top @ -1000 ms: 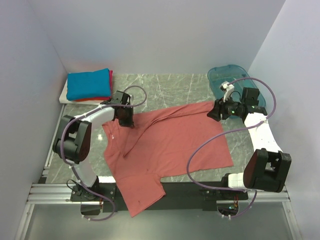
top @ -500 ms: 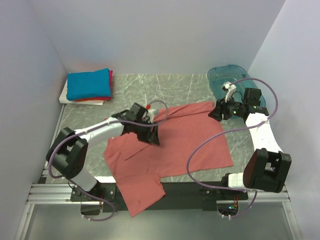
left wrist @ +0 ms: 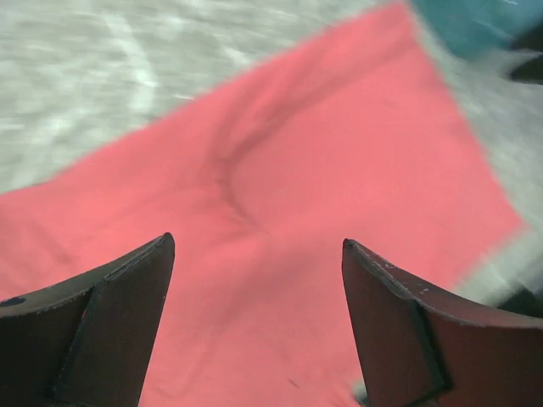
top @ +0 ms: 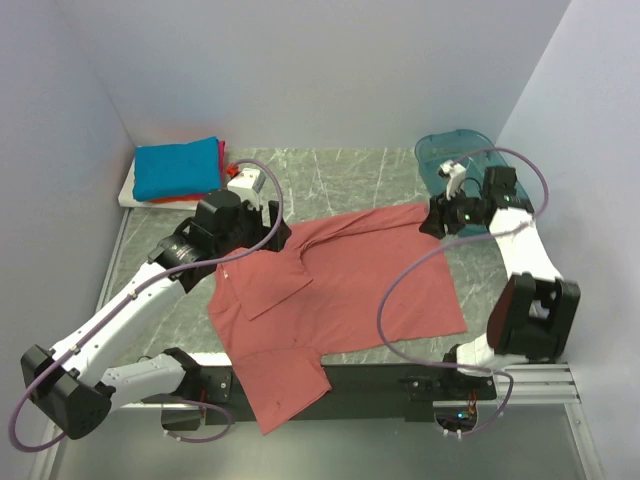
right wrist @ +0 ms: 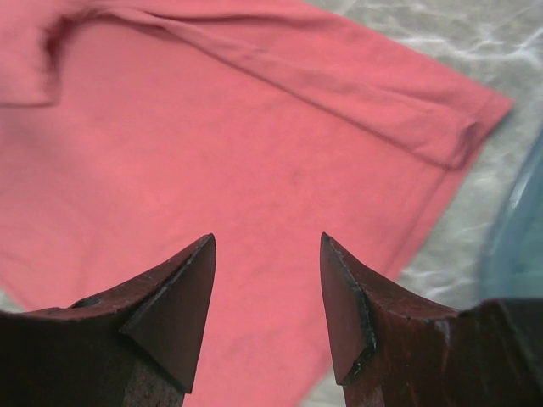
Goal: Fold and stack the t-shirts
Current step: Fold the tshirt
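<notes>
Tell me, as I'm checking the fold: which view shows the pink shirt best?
Top external: nearly the whole shirt shows, spread on the table, part draped over the near edge. Left wrist gives only a blurred creased patch; right wrist, one corner and a fold.

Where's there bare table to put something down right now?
Best: the bare table strip along the back wall, between the folded stack and the teal bin. The salmon shirt covers the middle; the left arm crowds the left edge.
</notes>
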Tool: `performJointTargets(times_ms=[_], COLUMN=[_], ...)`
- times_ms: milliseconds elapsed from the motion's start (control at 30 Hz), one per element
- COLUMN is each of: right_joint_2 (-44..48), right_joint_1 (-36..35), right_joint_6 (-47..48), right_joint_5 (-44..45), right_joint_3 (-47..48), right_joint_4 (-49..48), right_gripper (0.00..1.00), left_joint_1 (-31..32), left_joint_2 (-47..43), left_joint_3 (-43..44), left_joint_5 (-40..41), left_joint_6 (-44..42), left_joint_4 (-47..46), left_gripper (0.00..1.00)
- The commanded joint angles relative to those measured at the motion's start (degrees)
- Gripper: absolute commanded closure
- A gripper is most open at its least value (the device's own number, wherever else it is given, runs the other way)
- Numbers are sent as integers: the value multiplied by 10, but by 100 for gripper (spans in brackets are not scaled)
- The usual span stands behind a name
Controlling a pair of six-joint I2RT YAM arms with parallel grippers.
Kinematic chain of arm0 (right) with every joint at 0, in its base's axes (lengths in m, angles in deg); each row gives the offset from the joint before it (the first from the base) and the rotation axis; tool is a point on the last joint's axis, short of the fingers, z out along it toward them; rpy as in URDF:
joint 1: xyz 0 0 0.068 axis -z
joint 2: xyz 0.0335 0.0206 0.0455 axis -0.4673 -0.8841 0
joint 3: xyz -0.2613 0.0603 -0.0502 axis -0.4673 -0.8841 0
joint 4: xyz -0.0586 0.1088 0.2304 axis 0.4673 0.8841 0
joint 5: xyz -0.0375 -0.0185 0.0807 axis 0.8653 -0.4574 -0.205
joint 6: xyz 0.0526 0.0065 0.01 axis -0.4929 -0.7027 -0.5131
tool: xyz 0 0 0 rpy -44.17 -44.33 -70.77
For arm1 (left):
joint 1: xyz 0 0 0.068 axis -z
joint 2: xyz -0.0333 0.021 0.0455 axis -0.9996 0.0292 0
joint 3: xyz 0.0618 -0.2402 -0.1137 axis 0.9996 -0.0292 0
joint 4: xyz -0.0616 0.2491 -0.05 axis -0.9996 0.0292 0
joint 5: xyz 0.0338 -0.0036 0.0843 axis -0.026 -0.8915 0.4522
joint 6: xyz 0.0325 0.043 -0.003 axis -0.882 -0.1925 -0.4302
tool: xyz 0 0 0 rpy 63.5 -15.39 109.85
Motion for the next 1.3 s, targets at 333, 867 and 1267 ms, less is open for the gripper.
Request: performJointTargets(times_ms=[333,867,1267], right_joint_2=[-245,-414,-437], right_joint_1=[-111,-150,-163], right_joint_6=[111,209,228], right_joint_5=[295,380,396], right_joint_3=[270,409,418], right_joint_4=[101,179,152], right_gripper=[43,47,47], left_joint_1=[-13,-14,-17], left_joint_2=[-140,-134,-130], left_joint_3=[-148,-160,-161], left_joint_5=[227,223,218], left_joint_6=[-69,-64,-57], left_joint_4=[-39,-23,-22], left_gripper=[5,6,6])
